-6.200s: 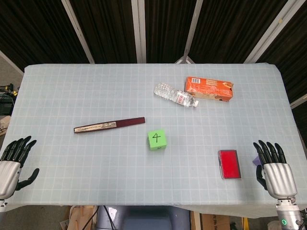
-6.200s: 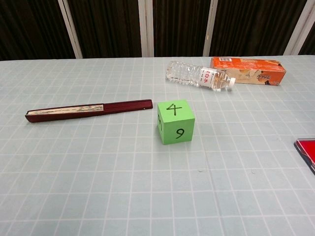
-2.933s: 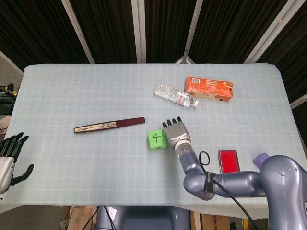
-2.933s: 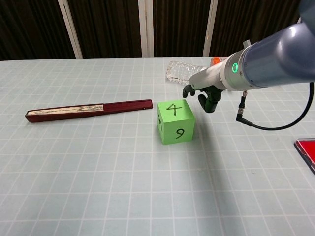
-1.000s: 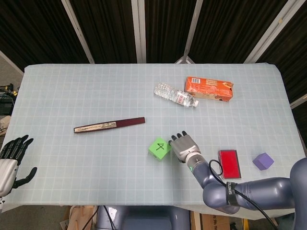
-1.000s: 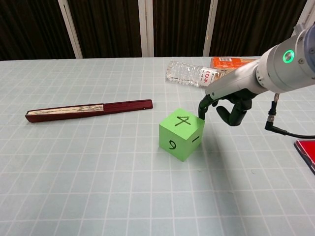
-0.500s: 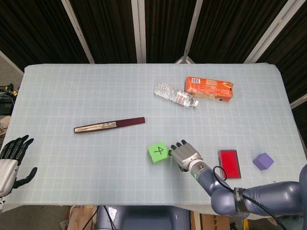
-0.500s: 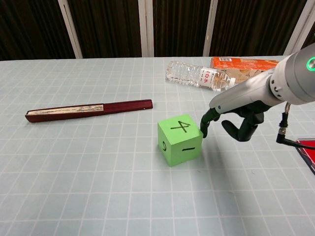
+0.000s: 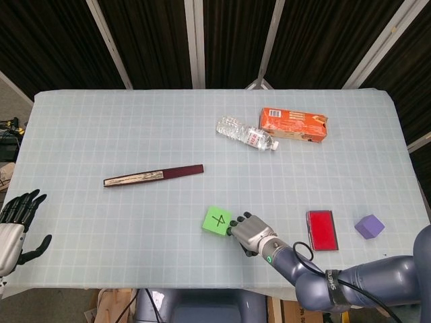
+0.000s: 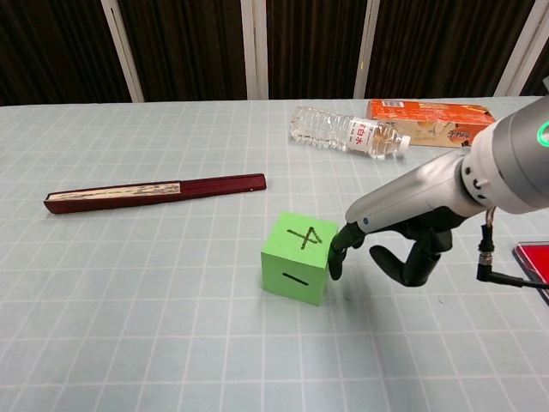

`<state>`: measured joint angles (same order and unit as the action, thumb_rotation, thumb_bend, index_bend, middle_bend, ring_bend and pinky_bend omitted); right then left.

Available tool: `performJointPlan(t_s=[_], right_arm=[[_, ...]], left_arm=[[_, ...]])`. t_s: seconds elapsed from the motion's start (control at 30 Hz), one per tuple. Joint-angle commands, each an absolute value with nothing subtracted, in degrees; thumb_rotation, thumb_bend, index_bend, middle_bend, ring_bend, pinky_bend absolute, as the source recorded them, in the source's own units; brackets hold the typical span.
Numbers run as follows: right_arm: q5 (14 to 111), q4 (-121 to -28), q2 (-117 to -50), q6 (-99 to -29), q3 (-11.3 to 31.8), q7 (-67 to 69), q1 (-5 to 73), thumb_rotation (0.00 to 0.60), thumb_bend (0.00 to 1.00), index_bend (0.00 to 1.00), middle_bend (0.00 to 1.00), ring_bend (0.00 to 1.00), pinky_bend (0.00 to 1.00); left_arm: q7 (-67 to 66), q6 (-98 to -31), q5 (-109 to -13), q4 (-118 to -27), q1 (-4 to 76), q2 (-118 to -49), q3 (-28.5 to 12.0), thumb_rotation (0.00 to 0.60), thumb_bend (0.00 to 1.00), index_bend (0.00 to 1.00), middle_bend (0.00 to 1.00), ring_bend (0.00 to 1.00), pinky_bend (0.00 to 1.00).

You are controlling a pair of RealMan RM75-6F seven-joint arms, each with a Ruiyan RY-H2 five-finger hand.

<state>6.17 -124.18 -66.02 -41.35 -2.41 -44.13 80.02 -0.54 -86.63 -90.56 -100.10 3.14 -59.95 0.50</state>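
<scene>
A: Green cube (image 9: 216,221), resting flat on the counter (image 9: 135,134), right against the fingertips (image 10: 335,257) of the right hand (image 9: 250,233). Touched on its right face, not lifted.

B: Hand's state?

A: Fingers curled down and inward, one tip pressing the cube's side; no real grasp, nothing enclosed. Left hand (image 9: 15,225) far off to the left at the counter's near corner, fingers spread, holding nothing.

B: Containers?

A: Clear plastic bottle (image 9: 246,134) lying on its side well beyond the right hand, cap on; contents impossible to tell. Orange carton (image 9: 293,124) just behind the bottle, also lying flat, one end flap looking open, inside not visible.

B: Surface and room?

A: Pale blue-grey cloth with a white grid over the whole counter. Dark ribbed panels with light metal struts behind it. Folded dark red fan (image 9: 153,176) lying beyond and to the left of the right hand, well apart. Red flat case (image 9: 322,230) just to that hand's right, small purple block (image 9: 368,226) further right again.

B: Look of the cube?

A: Bright green, matte, sharp-edged. Black handwritten "4" on top, a short black dash on the face turned to the chest view. Turned slightly askew to the grid lines.
</scene>
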Motion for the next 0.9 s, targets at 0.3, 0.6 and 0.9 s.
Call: performJointPlan(t_s=[0.3, 0.6, 0.9], right_arm=[[6.72, -124.28, -67.34, -36.73, -2.39, -37.59, 83.45, 0.600, 0.94, 0.22, 0.13, 0.12, 0.00], [7.55, -120.76, -68.91, -32.03, -1.50, -29.90, 84.99, 0.600, 0.94, 0.18, 0.13, 0.15, 0.00], [10.00, -117.48, -69.82, -27.08, 0.09, -21.35, 84.88, 0.600, 0.94, 0.16, 0.13, 0.17, 0.00]], left_arm=[[-0.14, -86.67, -90.60, -100.08, 3.14, -59.79, 0.52, 0.600, 0.44, 0.08, 0.00, 0.00, 0.04], [0.50, -86.74, -90.56, -99.98, 3.15, -59.58, 0.45, 0.600, 0.44, 0.08, 0.00, 0.00, 0.04], [1.14, -86.61, -90.47, -99.88, 3.23, -59.38, 0.40, 0.600, 0.44, 0.08, 0.00, 0.00, 0.04]])
